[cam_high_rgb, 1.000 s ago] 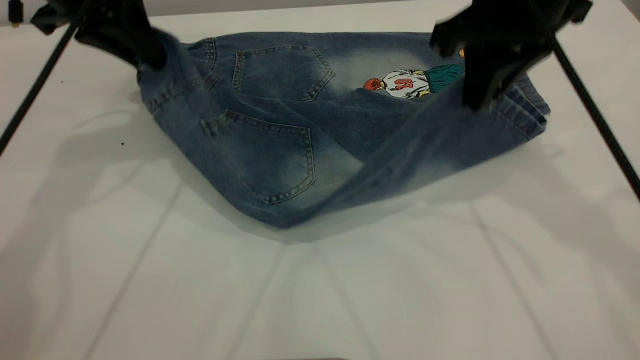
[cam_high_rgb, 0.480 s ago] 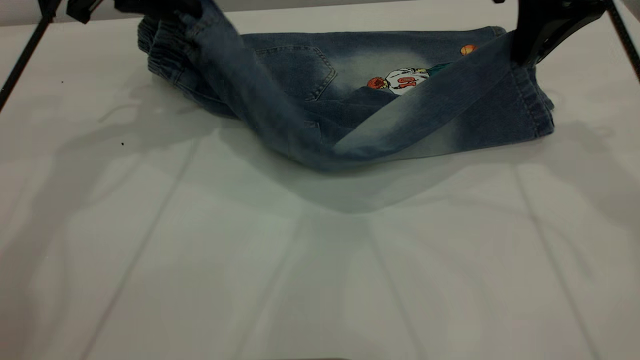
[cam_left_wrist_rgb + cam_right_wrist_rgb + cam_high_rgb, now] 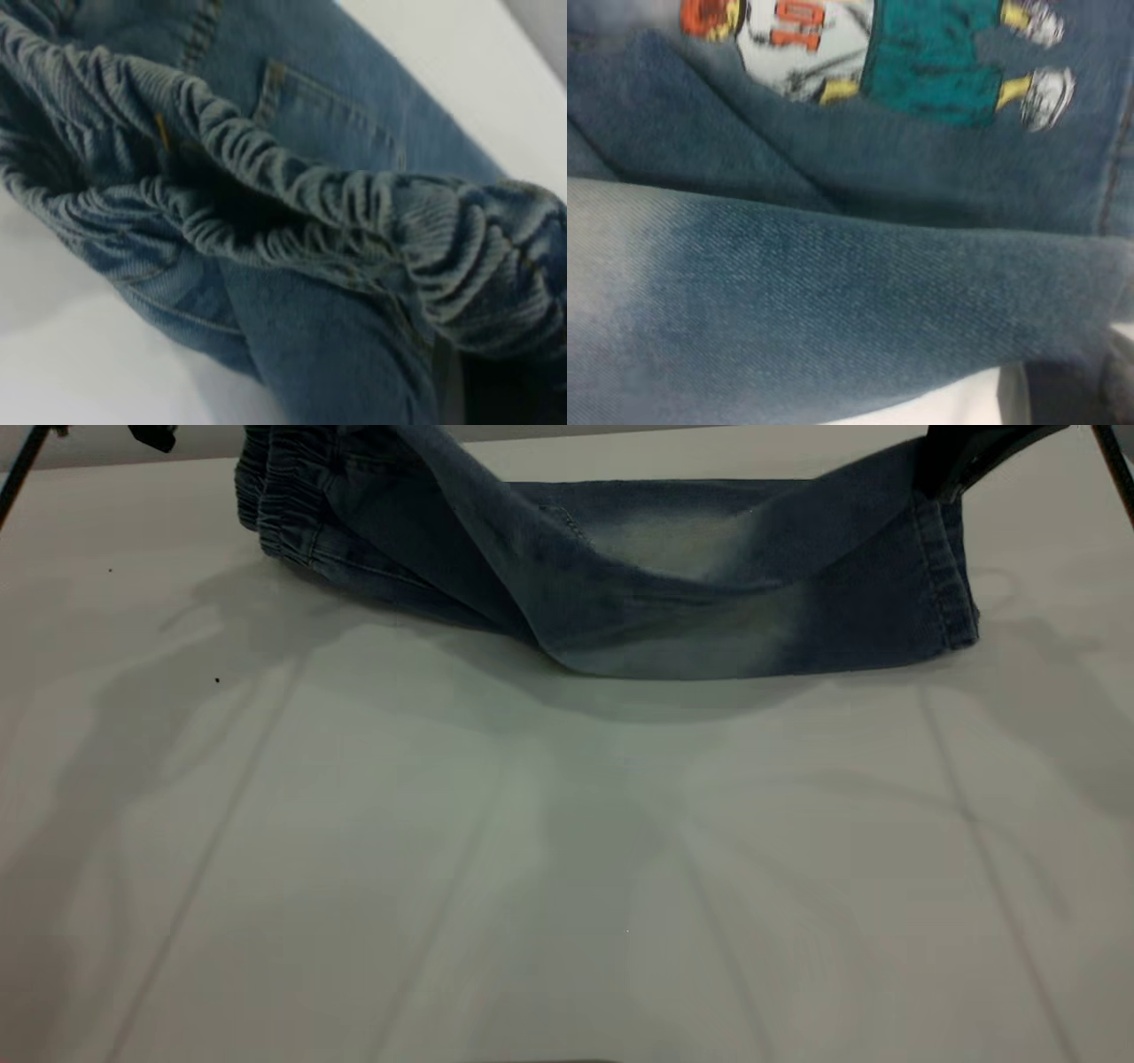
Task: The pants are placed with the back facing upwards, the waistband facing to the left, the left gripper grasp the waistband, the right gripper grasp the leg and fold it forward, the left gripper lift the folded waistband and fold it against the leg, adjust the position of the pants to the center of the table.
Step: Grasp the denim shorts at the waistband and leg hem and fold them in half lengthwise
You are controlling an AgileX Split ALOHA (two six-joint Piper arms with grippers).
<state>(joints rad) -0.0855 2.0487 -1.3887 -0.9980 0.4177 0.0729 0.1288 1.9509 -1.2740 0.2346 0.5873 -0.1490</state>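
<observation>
Pants (image 3: 638, 593): we see them at the table's (image 3: 567, 868) far edge, long axis left-right.
Waistband (image 3: 283, 505): lifted by left gripper, in view.
Leg (image 3: 868, 522): right gripper (image 3: 961, 460) clenches its hem; far side lies ahead.

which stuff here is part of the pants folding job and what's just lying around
In the job:
pants, lifted at both ends
waistband, raised at the left
leg, raised at the right
right gripper, at the hem
table

Just lying about:
small dark speck on the table; nothing else loose shows
</observation>
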